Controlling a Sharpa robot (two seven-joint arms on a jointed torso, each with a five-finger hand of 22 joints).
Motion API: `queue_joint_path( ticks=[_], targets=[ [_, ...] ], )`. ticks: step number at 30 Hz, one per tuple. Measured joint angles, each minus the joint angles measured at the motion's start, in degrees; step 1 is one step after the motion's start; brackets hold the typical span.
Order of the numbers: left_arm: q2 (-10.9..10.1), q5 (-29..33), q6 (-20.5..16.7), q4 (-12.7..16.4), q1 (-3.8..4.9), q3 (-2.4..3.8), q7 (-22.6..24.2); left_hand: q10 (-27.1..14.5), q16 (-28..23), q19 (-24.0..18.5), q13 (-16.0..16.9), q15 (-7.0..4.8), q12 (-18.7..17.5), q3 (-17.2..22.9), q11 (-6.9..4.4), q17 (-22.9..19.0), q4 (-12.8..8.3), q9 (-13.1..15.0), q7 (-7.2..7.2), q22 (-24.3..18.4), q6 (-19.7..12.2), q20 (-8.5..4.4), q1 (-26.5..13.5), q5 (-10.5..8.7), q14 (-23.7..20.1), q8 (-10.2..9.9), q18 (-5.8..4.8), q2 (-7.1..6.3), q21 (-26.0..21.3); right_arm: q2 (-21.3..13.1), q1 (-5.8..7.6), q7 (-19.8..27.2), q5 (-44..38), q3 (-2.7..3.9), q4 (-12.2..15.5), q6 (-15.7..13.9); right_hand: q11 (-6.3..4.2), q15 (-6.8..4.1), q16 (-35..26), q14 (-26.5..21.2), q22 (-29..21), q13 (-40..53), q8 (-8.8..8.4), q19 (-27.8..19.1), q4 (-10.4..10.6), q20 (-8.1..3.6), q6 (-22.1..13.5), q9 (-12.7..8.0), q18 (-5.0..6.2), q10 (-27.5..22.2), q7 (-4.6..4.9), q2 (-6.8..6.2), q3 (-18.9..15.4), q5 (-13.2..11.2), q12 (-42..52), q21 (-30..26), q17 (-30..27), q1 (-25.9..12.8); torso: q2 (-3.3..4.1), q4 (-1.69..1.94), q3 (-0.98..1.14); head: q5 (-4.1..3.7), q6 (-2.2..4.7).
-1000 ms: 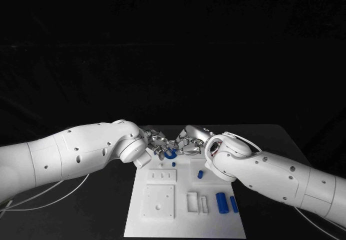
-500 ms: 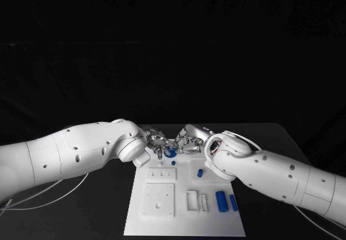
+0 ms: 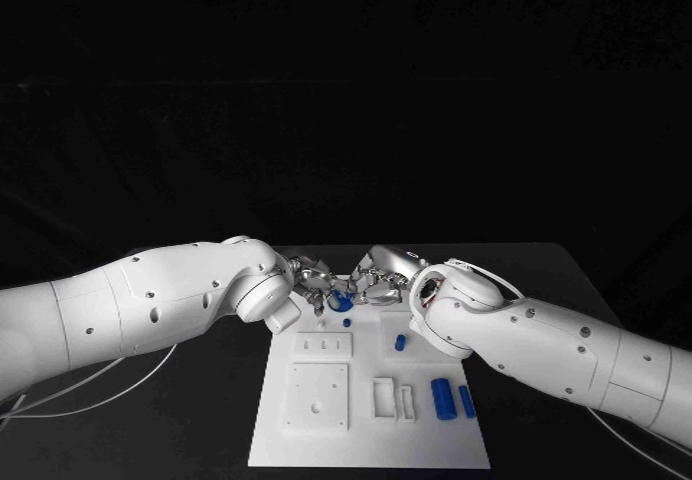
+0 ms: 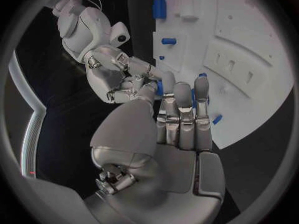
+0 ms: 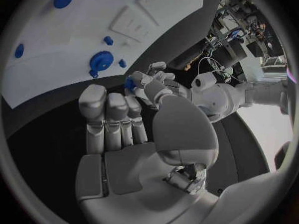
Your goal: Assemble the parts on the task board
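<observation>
the black desk (image 3: pixel 577 270) carries the white task board (image 3: pixel 368 440), which runs from the near edge toward the far middle. two white arms reach in from left and right and meet over the board's far end. the left robot hand (image 3: pixel 312 277) and the right robot hand (image 3: pixel 378 283) sit close together there, fingers curled in toward each other, with a small blue part (image 3: pixel 340 296) between their fingertips; i cannot tell which hand actually grips it, or whether both do. in the right wrist view a blue gear (image 5: pixel 101 61) lies flat on the board near a tiny blue peg (image 5: pixel 108 40). on the board's near right, two blue cylinders (image 3: pixel 443 398) lie side by side, just right of a white raised block (image 3: pixel 385 400). a smaller blue piece (image 3: pixel 400 343) stands further back, mid-board, right of a slotted white plate (image 3: pixel 323 346).
</observation>
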Motion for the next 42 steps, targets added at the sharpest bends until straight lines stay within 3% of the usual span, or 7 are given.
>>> queue_joint_path(
  ticks=[8, 12, 17, 23, 25, 38, 42],
  targets=[
    [-0.02, -0.16, -0.05, 0.03, -0.16, 0.02, 0.03, 0.48, 1.37, -0.19, 2.73, -0.43, 1.46, -1.65, -0.54, 0.22, 2.32, 1.67, -0.38, 0.81, 0.18, -0.18, 0.64, -2.9, -0.28, -0.04, 0.0, -0.46, 0.23, -0.18, -0.06, 0.09, 0.18, -0.03, 0.16, -0.06, 0.0, 0.0, 0.0, 0.0, 0.0, 0.05, -0.21, 0.0, 0.0, 0.0, 0.0, 0.0, 0.0, 0.0, 0.0, 0.04, 0.01, 0.0, 0.0, 0.0, 0.0, -0.05, -0.02, -0.01, 0.01, -0.19, -0.29],
    [-0.03, -0.38, -0.05, 0.03, -0.22, 0.03, 0.03, 0.44, 2.08, -0.19, 4.13, -0.66, 1.46, -2.97, -0.8, 0.08, 3.75, 3.68, -0.88, 1.24, 0.29, -0.18, 0.9, -3.54, -0.55, -0.05, -0.64, -0.72, 0.23, -0.25, -0.07, 0.15, 0.33, -0.03, 0.23, -0.08, 0.0, 0.0, 0.0, 0.0, 0.0, 0.05, -0.25, 0.0, 0.01, 0.0, 0.0, 0.0, 0.0, 0.0, 0.0, 0.04, 0.02, 0.0, 0.0, 0.0, 0.0, -0.05, -0.05, 0.01, 0.01, -0.27, -0.42],
    [-0.03, -0.73, -0.04, 0.11, -0.28, 0.03, 0.03, 0.43, 2.08, -0.19, 4.71, -0.47, 1.11, -2.81, -0.81, -0.31, 4.55, 5.35, -1.12, 1.54, 0.12, -0.18, 0.94, -0.08, -0.95, -0.18, -0.87, -0.78, 0.22, -0.29, -0.1, 0.22, 0.51, -0.03, 0.27, -0.09, 0.0, 0.0, 0.0, 0.0, 0.0, 0.06, -0.25, 0.0, 0.17, 0.0, 0.0, 0.0, 0.0, 0.0, 0.0, 0.04, 0.37, 0.0, 0.0, 0.0, 0.01, -0.05, -0.05, 0.02, 0.01, -0.38, -0.53],
    [0.0, -1.09, 0.02, 0.15, -0.31, 0.03, 0.08, 0.42, 2.08, -0.39, 4.79, -0.23, 0.1, -0.88, -0.81, -0.8, 5.59, 9.18, -1.38, 1.76, -0.14, -0.38, 1.5, 7.86, -1.38, -0.53, -0.87, -2.19, -0.11, -0.3, -0.11, 0.31, 0.66, -0.03, 0.34, -0.11, 0.01, 0.0, 0.0, 0.0, 0.0, 0.11, -0.24, 0.0, 0.18, 0.0, 0.0, 0.0, 0.0, 0.0, 0.0, 0.03, 0.51, -0.01, 0.0, 0.0, 0.06, -0.05, -0.05, 0.04, -0.02, -0.5, -0.7],
    [0.01, -1.18, 0.04, 0.16, -0.32, 0.03, 0.09, 0.4, 2.08, -0.39, 4.79, -0.05, -0.05, 0.09, -0.79, -0.97, 5.84, 10.34, -1.42, 1.92, -0.18, -0.38, 1.26, 9.35, -1.57, -0.63, -0.87, -2.85, -0.11, -0.29, -0.12, 0.35, 0.7, -0.03, 0.34, -0.11, 0.01, 0.0, 0.0, 0.0, 0.0, 0.11, -0.24, 0.0, 0.18, 0.0, 0.0, 0.0, 0.0, 0.0, 0.0, 0.02, 0.52, -0.01, 0.0, 0.0, 0.06, -0.05, -0.05, 0.05, -0.02, -0.52, -0.71],
    [0.02, -1.24, -0.03, 0.04, -0.42, 0.02, 0.36, 0.2, 3.27, -0.81, 5.59, -0.25, -0.24, 1.73, -0.59, -1.49, 6.46, 13.83, -1.46, 3.55, -0.23, -0.37, 0.25, 10.77, -1.78, -0.48, -0.87, -3.93, -0.33, -0.23, -0.14, 0.58, 0.88, -0.01, 0.19, -0.1, -0.23, 0.0, -0.3, 0.0, -0.01, -0.22, -0.24, 0.0, 0.17, 0.0, 0.0, 0.0, 0.0, -0.24, 0.0, -0.15, 0.3, -0.19, -0.73, -0.48, -0.04, -0.21, -0.09, 0.05, -0.04, -0.45, -0.9],
    [0.0, -0.99, -0.18, -0.1, -0.43, 0.02, 0.57, 0.19, 3.64, -0.81, 5.89, -0.25, 0.24, 2.4, -0.58, -1.36, 5.31, 14.16, -1.42, 4.09, -0.19, -0.37, -0.39, 11.11, -1.78, -0.48, -0.87, -3.89, -0.33, -0.33, -0.15, 0.69, 1.07, 0.0, -0.01, -0.13, 0.04, 0.0, -1.14, 0.0, -0.01, -1.12, 0.83, 0.0, 1.75, 0.0, -3.42, 0.46, 0.0, -1.44, 0.77, -1.3, -4.09, -2.68, -1.8, -1.45, -0.68, -0.73, -0.1, -0.02, -0.02, -0.3, -0.93]
  ],
)
